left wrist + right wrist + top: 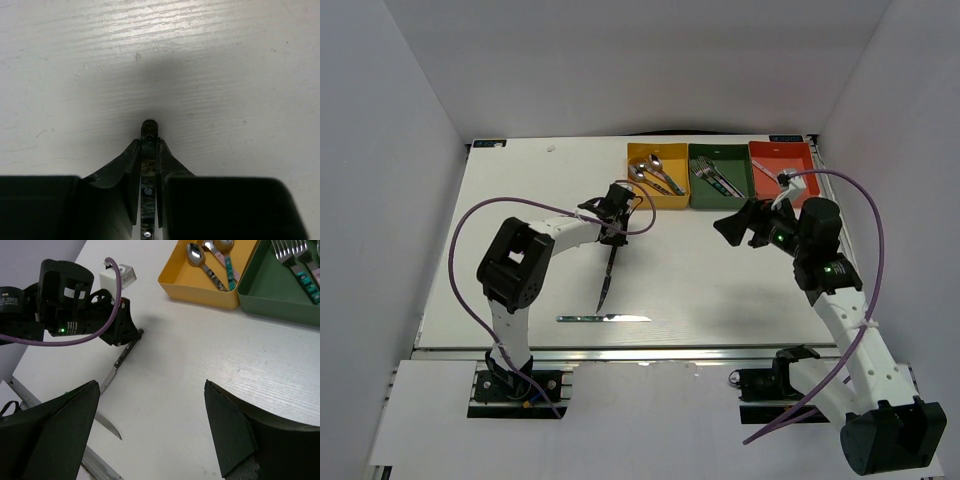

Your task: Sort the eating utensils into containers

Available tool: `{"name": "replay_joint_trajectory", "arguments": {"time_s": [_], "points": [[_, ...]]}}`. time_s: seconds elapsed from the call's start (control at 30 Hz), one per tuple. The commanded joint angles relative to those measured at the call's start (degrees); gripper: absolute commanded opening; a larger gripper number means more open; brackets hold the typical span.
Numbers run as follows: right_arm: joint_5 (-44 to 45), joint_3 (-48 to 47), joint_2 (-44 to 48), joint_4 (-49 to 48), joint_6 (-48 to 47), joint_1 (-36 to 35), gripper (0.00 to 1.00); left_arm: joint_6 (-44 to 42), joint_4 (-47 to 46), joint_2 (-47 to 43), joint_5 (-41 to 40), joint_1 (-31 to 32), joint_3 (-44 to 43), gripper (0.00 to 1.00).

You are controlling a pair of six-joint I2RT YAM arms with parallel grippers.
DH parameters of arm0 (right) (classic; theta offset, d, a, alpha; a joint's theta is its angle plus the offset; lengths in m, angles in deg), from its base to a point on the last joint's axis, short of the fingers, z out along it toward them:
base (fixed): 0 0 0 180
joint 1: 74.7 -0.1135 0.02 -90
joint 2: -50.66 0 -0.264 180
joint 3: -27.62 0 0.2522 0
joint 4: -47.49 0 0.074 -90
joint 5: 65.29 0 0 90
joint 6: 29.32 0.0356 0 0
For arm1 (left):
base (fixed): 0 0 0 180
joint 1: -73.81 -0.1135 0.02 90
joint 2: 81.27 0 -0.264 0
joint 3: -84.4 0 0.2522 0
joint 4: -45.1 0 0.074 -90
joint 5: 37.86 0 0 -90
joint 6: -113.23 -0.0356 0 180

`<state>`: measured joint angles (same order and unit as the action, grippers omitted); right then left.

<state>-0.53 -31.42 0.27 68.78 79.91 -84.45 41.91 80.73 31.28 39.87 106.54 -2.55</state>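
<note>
My left gripper [616, 218] is shut on the dark patterned handle of a knife [607, 275], whose blade points toward the near edge. The left wrist view shows the riveted handle [149, 165] pinched between my fingers, low over the table. A second knife [605, 318] lies flat near the front edge. My right gripper [735, 225] is open and empty, hovering in front of the bins. The yellow bin [642, 190] holds spoons, the dark green bin [698, 190] holds forks, and the red-orange bin [798, 158] is partly hidden by my right arm. The right wrist view shows the held knife [120, 359].
The three bins stand side by side at the table's far right edge. The second knife's tip [109, 426] shows near the front rail in the right wrist view. White walls enclose the table on three sides. Purple cables loop off both arms.
</note>
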Motion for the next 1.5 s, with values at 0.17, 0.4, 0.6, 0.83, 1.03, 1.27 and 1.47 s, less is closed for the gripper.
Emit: {"name": "replay_joint_trajectory", "arguments": {"time_s": [0.17,0.4,0.6,0.83,1.03,1.27,1.47], "points": [[-0.3,2.4,0.9,-0.8,3.3,0.0,0.89,-2.1,3.9,3.8,-7.0,-0.1,-4.5,0.07],[-2.6,12.7,0.9,-17.5,10.7,-5.5,0.89,1.8,10.1,4.1,-9.4,-0.2,-14.9,0.00],[1.7,17.8,-5.0,-34.7,14.0,-18.0,0.89,14.3,4.4,-9.5,-3.5,0.5,-7.2,0.00],[6.2,8.7,-19.2,-36.6,10.0,-23.5,0.82,20.8,-3.8,-21.3,6.1,3.5,1.5,0.00],[2.4,1.3,-27.4,-36.6,9.4,-24.2,0.79,23.6,-8.5,-26.6,12.0,4.0,4.6,0.00],[0.5,-6.1,-35.7,-34.4,8.7,-25.7,0.72,26.7,-15.0,-27.1,18.2,4.1,6.6,0.00],[3.6,-10.1,-37.3,-28.7,3.1,-25.3,0.00,26.1,-14.9,-28.2,17.0,4.1,5.6,0.30]]}}
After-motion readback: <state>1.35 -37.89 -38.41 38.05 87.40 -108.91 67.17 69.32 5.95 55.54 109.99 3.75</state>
